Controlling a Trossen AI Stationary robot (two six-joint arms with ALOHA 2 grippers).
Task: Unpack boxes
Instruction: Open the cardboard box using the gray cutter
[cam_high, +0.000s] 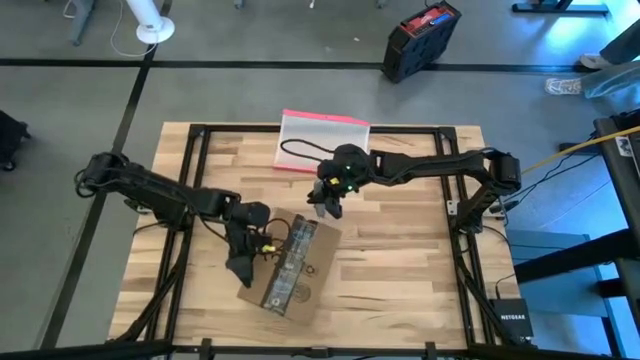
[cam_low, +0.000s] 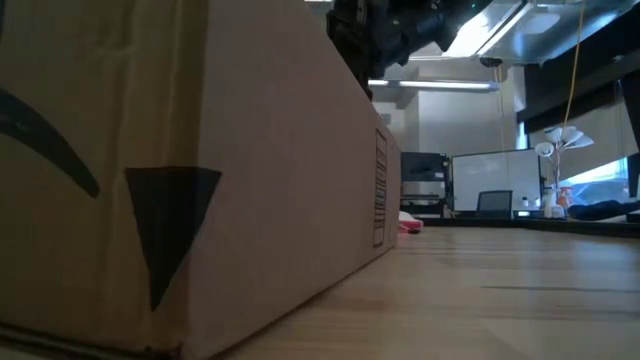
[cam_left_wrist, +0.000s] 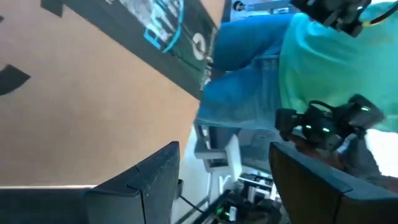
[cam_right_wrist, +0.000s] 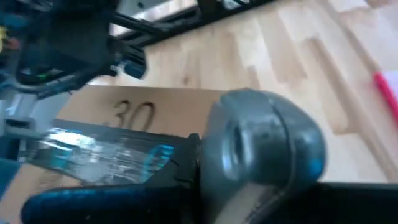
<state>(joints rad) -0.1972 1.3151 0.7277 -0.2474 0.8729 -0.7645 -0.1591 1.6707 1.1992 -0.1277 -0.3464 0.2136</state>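
Note:
The brown cardboard box (cam_high: 297, 264) lies flat on the wooden table near its front edge, a black printed tape strip (cam_right_wrist: 106, 152) running along its top. It fills the left of the low view (cam_low: 200, 180). My left gripper (cam_high: 245, 260) stands open at the box's left long side (cam_left_wrist: 93, 118); I cannot tell whether a finger touches it. My right gripper (cam_high: 328, 206) hovers over the box's far end, shut on a grey rounded tool (cam_right_wrist: 261, 146). My right gripper holds the grey tool between its two dark fingers, which come slanting down from the table's far right side. The tool's rounded body (cam_right_wrist: 249, 168) sticks out ahead of the fingers over the tape's far end. The tool's own bulk hides its tip.
A clear pouch with a pink-red edge (cam_high: 322, 140) lies at the table's far edge. A black and red case (cam_high: 420, 40) stands on the floor beyond. Bare wood lies right of the box (cam_high: 400, 260). A person in a teal top (cam_left_wrist: 329, 68) stands behind.

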